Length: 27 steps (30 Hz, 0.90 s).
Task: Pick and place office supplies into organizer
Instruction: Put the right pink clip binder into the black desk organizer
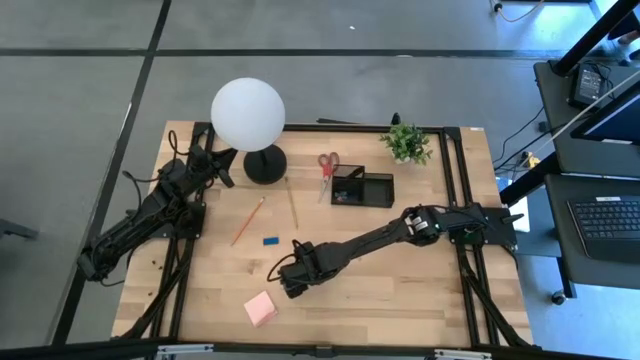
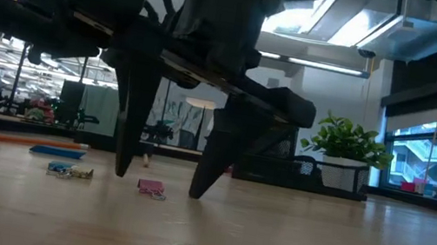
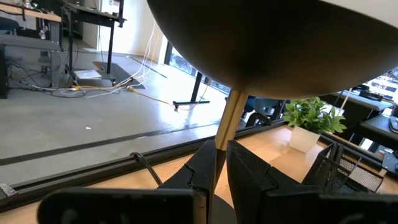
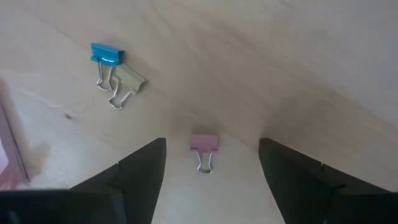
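My right gripper (image 1: 289, 277) (image 4: 211, 168) is open and points down at the table's near middle. Its fingers stand low on either side of a small pink clip (image 4: 204, 144) (image 2: 151, 187) without touching it. A blue clip (image 4: 106, 54) and a tan clip (image 4: 129, 79) lie close by on the table. The black organizer (image 1: 362, 187) stands toward the far edge, with the red-handled scissors (image 1: 327, 167) on its left. Two pencils (image 1: 248, 220) (image 1: 292, 203), a blue eraser (image 1: 270, 240) and the pink sticky-note pad (image 1: 261, 309) lie flat. My left gripper (image 1: 217, 165) (image 3: 221, 180) waits shut by the lamp.
The white globe lamp (image 1: 247, 113) with its round black base (image 1: 265, 165) stands at the far left, right in front of my left gripper. A small green potted plant (image 1: 405, 143) stands behind the organizer. Bare wood (image 1: 400, 290) lies on the near right.
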Motion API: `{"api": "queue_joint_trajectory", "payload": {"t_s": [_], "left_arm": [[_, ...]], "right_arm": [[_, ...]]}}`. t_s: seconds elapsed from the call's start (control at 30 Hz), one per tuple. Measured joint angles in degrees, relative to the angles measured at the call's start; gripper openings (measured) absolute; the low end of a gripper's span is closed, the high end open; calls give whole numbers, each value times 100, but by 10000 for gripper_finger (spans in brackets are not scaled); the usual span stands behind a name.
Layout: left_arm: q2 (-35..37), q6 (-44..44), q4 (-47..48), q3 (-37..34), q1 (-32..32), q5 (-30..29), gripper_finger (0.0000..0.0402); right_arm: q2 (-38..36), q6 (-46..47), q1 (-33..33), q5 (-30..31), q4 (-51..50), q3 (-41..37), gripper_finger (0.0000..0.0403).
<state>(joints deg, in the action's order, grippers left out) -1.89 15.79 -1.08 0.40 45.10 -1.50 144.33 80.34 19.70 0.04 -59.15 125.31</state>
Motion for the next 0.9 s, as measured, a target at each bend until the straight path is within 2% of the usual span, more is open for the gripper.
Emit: {"api": "queue_joint_trajectory", "payload": {"t_s": [0.9], "left_arm": [[0, 0, 0, 2, -2, 0, 33]], "right_arm": [[-4, 27, -9, 12, 56, -36, 263]]}}
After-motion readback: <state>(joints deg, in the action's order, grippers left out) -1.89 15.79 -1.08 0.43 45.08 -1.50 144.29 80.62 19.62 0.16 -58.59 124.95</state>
